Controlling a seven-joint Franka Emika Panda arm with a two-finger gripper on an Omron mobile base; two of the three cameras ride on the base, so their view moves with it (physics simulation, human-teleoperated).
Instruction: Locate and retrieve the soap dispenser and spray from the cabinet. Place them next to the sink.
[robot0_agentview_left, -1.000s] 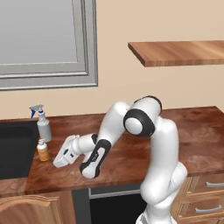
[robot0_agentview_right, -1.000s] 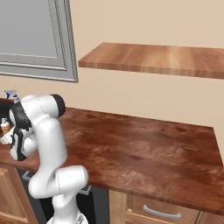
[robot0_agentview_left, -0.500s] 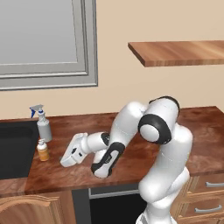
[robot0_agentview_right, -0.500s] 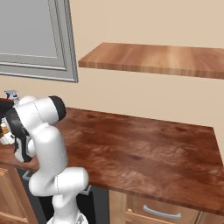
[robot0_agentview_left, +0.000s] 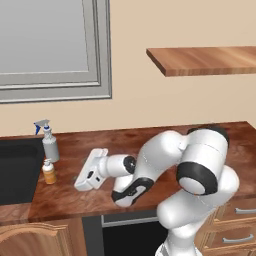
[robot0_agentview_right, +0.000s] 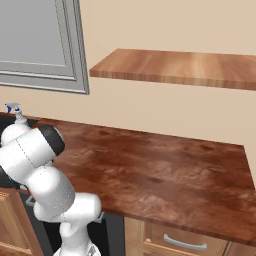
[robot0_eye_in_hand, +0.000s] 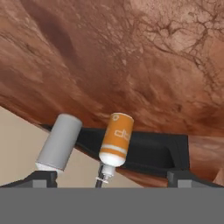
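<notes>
Soap dispenser (robot0_agentview_left: 48, 171) and spray (robot0_agentview_left: 49, 142) stand on the countertop (robot0_agentview_left: 150, 145) beside the sink (robot0_agentview_left: 15, 170), at 9 o'clock from the gripper (robot0_agentview_left: 80, 172). Gripper near them, empty, fingertips (robot0_eye_in_hand: 43, 177) spread wide apart. Hand view: both bottles between the tips.

The soap dispenser (robot0_agentview_left: 48, 172) is amber-orange with a white pump; the spray (robot0_agentview_left: 49, 142) is grey with a blue trigger; the sink (robot0_agentview_left: 16, 167) is black.
</notes>
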